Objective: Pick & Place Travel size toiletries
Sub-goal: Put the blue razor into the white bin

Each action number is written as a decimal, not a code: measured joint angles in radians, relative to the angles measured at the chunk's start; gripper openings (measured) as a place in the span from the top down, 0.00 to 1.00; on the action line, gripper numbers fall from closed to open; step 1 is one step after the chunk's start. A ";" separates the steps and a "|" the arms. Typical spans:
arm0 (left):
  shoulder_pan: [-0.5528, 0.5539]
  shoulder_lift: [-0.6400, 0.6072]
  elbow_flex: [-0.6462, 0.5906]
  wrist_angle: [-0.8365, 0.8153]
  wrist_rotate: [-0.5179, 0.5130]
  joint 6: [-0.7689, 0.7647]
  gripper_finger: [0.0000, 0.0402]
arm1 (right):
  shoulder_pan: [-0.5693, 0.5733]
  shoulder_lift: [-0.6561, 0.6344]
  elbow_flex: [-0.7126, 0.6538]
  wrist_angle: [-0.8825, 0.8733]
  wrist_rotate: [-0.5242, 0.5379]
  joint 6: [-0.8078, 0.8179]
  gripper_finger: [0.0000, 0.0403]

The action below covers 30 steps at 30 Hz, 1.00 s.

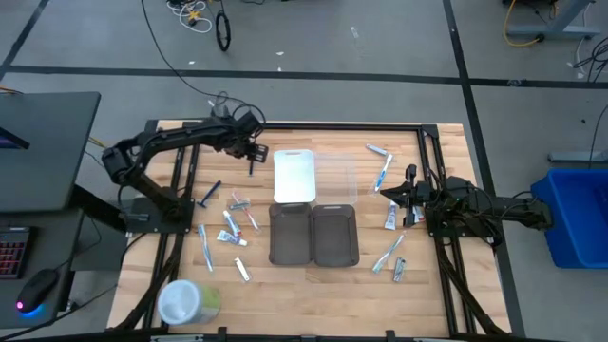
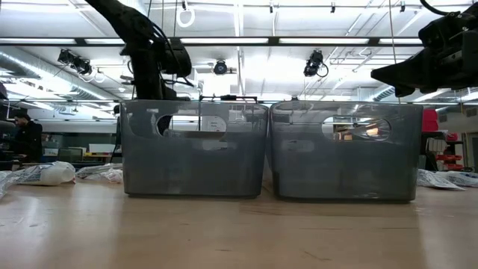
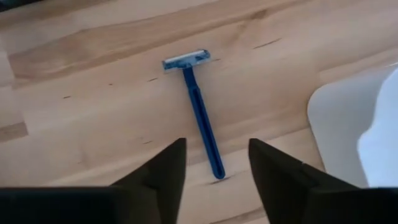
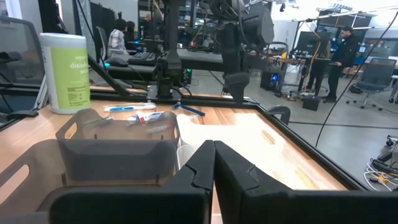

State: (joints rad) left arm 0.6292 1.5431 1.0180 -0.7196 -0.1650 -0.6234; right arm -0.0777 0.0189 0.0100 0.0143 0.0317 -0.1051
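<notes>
Left gripper [image 3: 214,163]: jaws parted with a clear gap, holding nothing; it hangs over the far left part of the table [image 1: 285,294], beside the white tray [image 1: 294,176].
Blue razor [image 3: 198,109]: lies flat on the wood right ahead of the left fingers [image 3: 163,169], head away from them, handle end between the fingertips' line; not touched.
Right gripper [image 4: 214,163]: fingers pressed together, nothing between them; it hovers at the right side of the table, pointing toward the trays.
Toiletries, left group [image 1: 235,220]: small tubes, toothbrushes and another blue razor [image 1: 211,194] scattered on the wood left of the grey trays.
Toiletries, right group [image 1: 390,217]: tubes and toothbrushes lying loose around the right gripper, some nearer the far edge, some nearer the front.
Grey trays [image 1: 313,234]: two side by side at table centre, touching; a clear tray [image 1: 334,177] sits behind them next to the white one.
Wipes container [image 1: 187,301]: near the front left corner, well apart from both grippers.
</notes>
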 joint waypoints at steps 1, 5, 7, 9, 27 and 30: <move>0.000 0.011 0.000 0.000 -0.003 -0.001 0.50 | 0.000 0.000 0.000 0.000 0.000 0.000 0.97; 0.002 0.042 0.000 0.004 -0.005 -0.002 0.41 | 0.000 0.000 0.000 0.000 0.000 0.000 0.97; 0.003 0.050 0.000 0.002 0.001 -0.005 0.39 | 0.000 0.000 0.000 0.000 0.000 0.000 0.97; 0.003 0.057 0.000 0.010 -0.002 -0.017 0.37 | 0.000 0.000 0.000 0.000 0.000 0.000 0.97; 0.065 0.063 0.073 -0.071 0.023 -0.038 0.39 | 0.000 0.000 0.000 0.000 0.000 0.000 0.97; 0.068 0.064 0.073 -0.072 0.007 -0.036 0.39 | 0.000 0.000 0.000 0.000 0.000 0.000 0.97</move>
State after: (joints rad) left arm 0.6968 1.6066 1.0908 -0.7920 -0.1577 -0.6598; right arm -0.0776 0.0193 0.0098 0.0143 0.0315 -0.1051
